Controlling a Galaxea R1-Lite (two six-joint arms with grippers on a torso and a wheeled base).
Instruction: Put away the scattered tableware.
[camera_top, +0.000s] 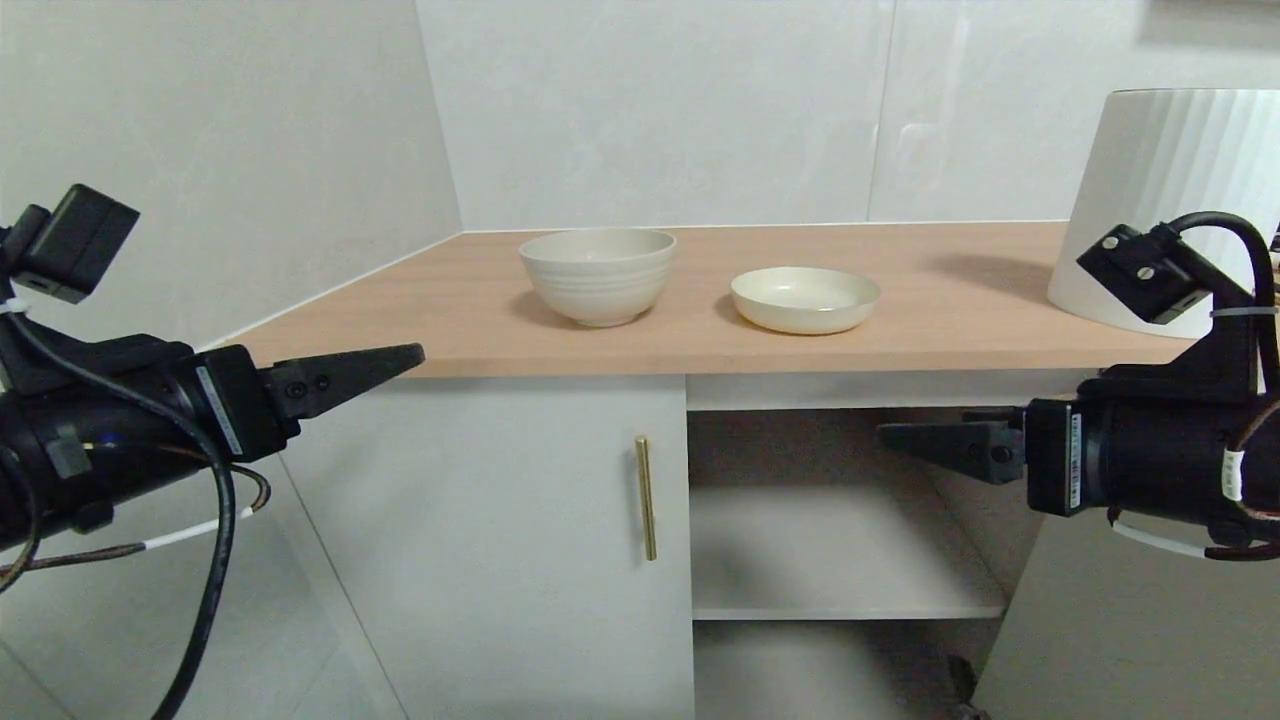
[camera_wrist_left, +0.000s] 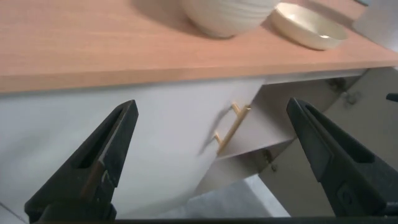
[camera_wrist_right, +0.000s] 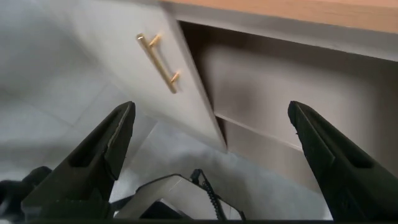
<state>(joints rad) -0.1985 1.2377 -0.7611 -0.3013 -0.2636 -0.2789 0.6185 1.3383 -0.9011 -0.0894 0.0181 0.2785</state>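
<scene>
A cream ribbed bowl (camera_top: 598, 273) (camera_wrist_left: 227, 15) stands on the wooden countertop (camera_top: 960, 310), with a shallow cream dish (camera_top: 805, 298) (camera_wrist_left: 309, 27) just to its right. My left gripper (camera_top: 405, 357) (camera_wrist_left: 211, 112) hangs open and empty in front of the counter's left end, just below its top. My right gripper (camera_top: 895, 438) (camera_wrist_right: 211, 115) is open and empty too, lower down, in front of the open cabinet bay (camera_top: 840, 500) (camera_wrist_right: 292, 99).
A closed white cabinet door (camera_top: 500, 540) with a brass handle (camera_top: 646, 497) (camera_wrist_left: 229, 127) (camera_wrist_right: 158, 62) sits under the counter's left half. The open bay has a bare shelf (camera_top: 830, 560). A large white ribbed container (camera_top: 1170, 190) stands at the counter's right end. Walls close the left and back.
</scene>
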